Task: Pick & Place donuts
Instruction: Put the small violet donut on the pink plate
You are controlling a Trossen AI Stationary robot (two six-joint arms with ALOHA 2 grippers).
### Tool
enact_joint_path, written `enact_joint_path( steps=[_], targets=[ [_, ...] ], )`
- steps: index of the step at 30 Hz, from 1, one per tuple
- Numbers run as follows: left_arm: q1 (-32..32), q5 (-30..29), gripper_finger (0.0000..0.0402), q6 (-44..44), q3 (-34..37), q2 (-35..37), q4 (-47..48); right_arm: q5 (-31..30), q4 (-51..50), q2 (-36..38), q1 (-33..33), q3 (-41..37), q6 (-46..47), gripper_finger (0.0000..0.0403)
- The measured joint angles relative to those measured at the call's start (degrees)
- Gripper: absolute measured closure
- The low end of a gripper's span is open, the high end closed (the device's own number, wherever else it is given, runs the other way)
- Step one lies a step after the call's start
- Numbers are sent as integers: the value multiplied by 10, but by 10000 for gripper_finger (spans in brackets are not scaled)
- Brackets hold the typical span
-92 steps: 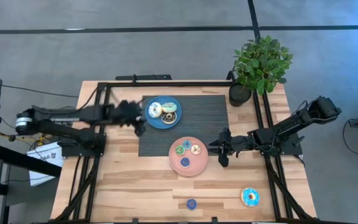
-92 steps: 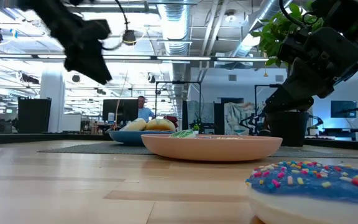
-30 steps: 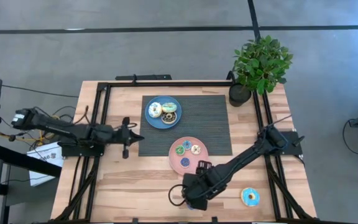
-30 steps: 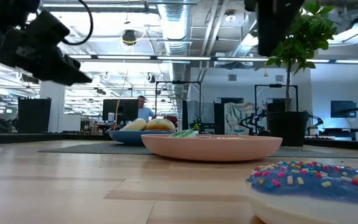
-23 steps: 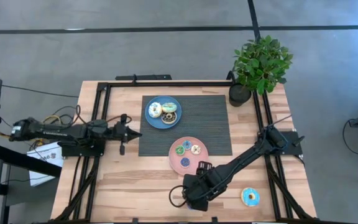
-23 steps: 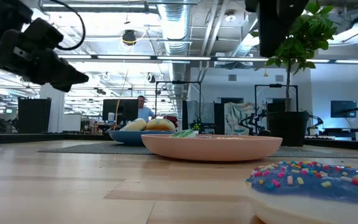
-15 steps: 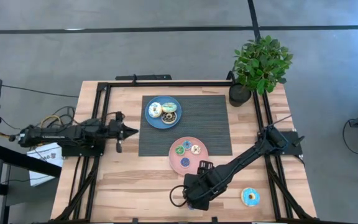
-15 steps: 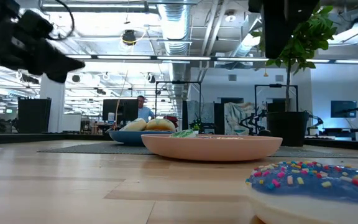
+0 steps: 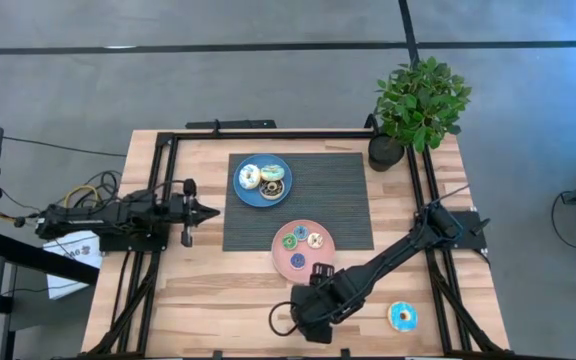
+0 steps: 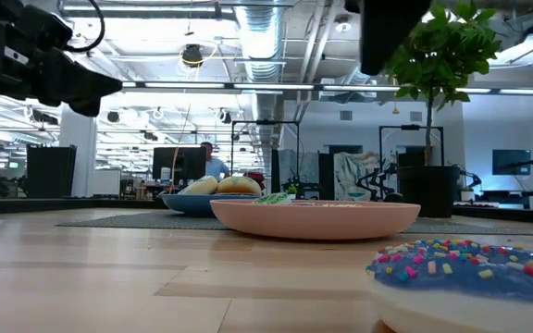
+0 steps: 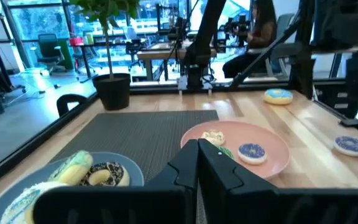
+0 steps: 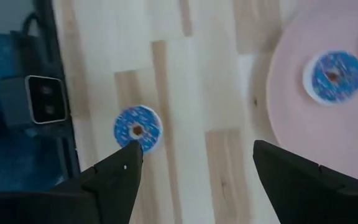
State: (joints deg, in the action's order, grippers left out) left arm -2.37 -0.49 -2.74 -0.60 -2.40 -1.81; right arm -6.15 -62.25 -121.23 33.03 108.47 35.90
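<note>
I count three donuts on the blue plate, four on the pink, two loose on the table: right gripper (image 12: pixel 194 165), fingers spread wide, hangs over the small blue donut (image 12: pixel 138 129); large donut (image 9: pixel 402 317) remains; left gripper (image 9: pixel 200 211) closed, parked.

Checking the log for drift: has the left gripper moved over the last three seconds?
Yes. The left gripper has pulled back from the blue plate toward the table's left edge; its fingers look shut.
</note>
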Motion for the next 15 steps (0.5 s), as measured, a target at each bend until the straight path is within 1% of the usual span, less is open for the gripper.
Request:
enact_joint_path(
  steps=[7,11,15],
  targets=[
    [0,0,402,1,0,-2,1,-9,27,0,12,-9,-82,107],
    [0,0,402,2,0,-2,1,-17,94,0,27,-48,-142,107],
    [0,-1,402,2,1,-2,1,-11,177,0,43,-93,-151,107]
  ],
)
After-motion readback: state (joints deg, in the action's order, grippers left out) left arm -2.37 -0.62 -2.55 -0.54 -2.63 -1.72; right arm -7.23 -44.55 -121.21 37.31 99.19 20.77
